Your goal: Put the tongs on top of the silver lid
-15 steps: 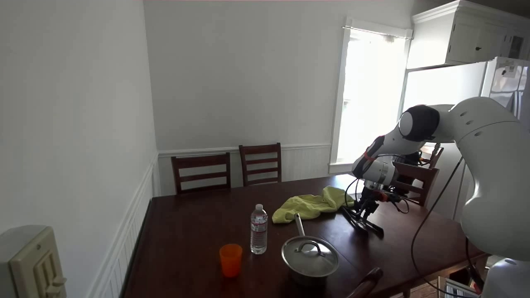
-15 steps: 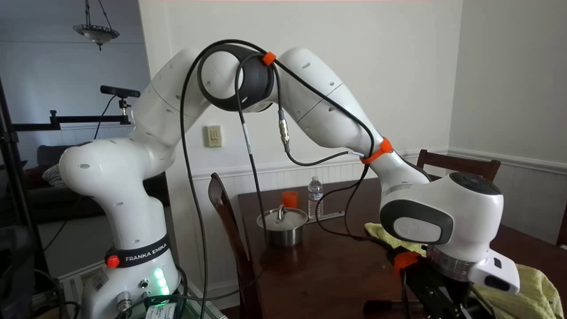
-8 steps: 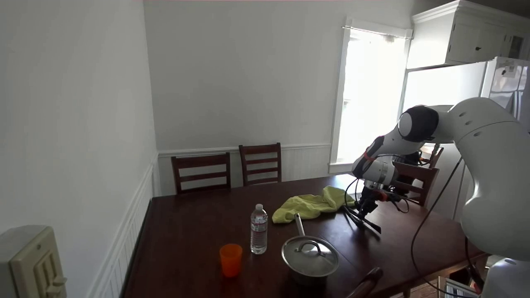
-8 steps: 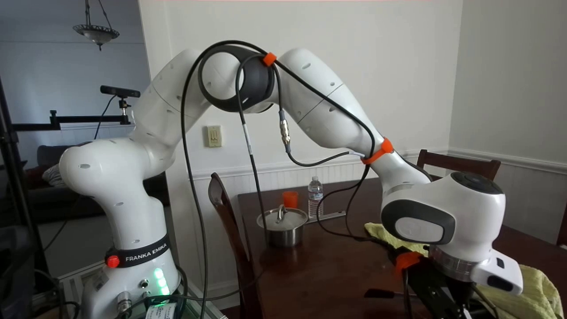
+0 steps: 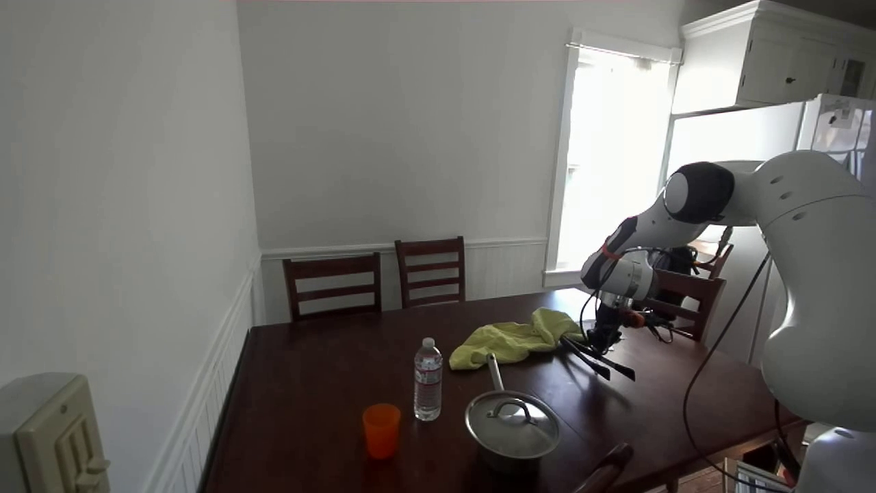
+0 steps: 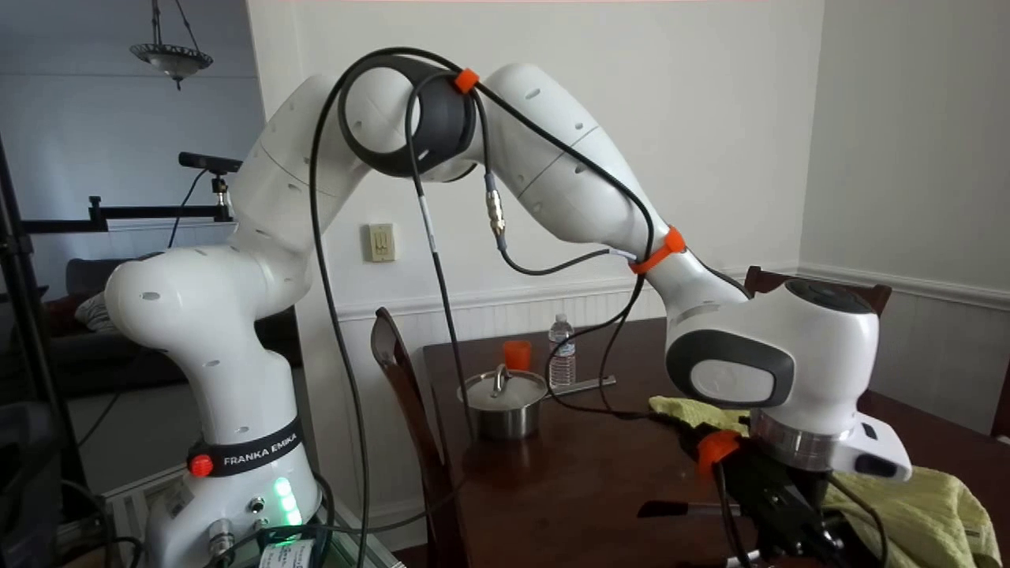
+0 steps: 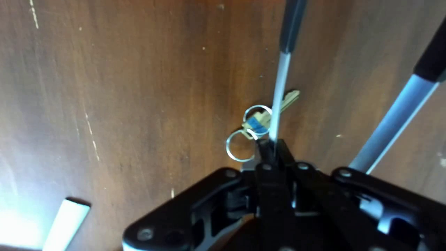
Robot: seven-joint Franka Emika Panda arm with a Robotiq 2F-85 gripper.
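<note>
The gripper [image 7: 273,147] pinches one arm of the tongs [image 7: 279,85]; a key [image 7: 263,119] lies below it, the silver lid [image 5: 512,433] well apart from it.

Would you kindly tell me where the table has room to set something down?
Exterior views show bare table between the wall and the orange cup, and between the pot and the tongs. It is crowded beside the cloth, where the gripper holds the tongs above a key.
</note>
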